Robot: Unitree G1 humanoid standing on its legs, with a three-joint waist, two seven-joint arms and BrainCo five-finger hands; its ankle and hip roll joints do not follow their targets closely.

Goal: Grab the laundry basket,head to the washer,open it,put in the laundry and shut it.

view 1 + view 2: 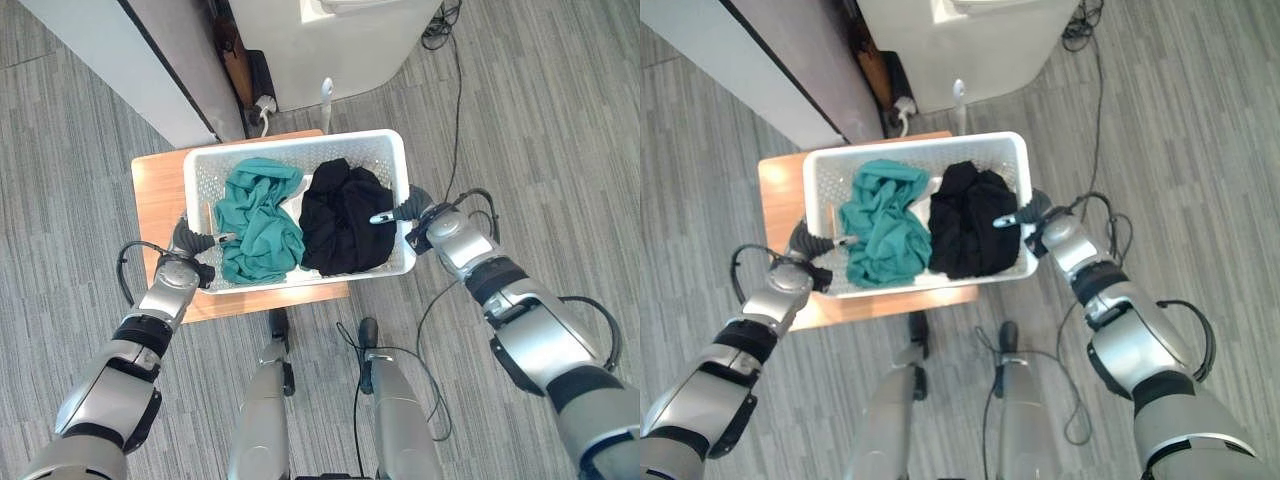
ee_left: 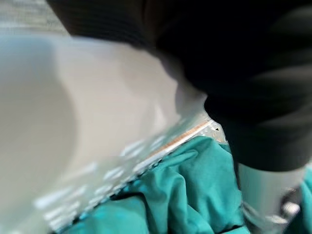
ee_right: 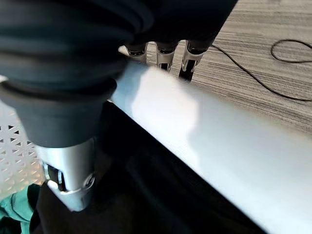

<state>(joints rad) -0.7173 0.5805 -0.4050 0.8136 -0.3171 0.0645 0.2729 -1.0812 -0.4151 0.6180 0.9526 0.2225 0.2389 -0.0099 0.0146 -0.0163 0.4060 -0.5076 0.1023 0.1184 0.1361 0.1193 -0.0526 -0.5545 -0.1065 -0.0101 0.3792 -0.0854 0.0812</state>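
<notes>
On the small wooden tabletop [image 1: 160,195] sits the white perforated plastic laundry basket [image 1: 290,148], rectangular, long sides running left to right. Inside it: a crumpled teal garment [image 1: 258,222] in the left half, a bunched black garment [image 1: 343,220] in the right half, the two touching at the middle.

Left hand [image 1: 197,243] at the basket's left end wall; thumb reaches over the rim to the inside beside the teal garment, the fingers outside the wall; hand not yet clamped on the rim. Left wrist view: white rim close up, teal cloth beyond it.

Right hand [image 1: 1033,219] at the basket's right end wall; right wrist view shows thumb [image 3: 68,178] inside against the black garment and fingers [image 3: 190,58] curled over the outer side of the rim, not yet pinching it.

Beyond the tabletop stands a white appliance cabinet [image 1: 330,45] on grey striped carpet floor [image 1: 540,120].
</notes>
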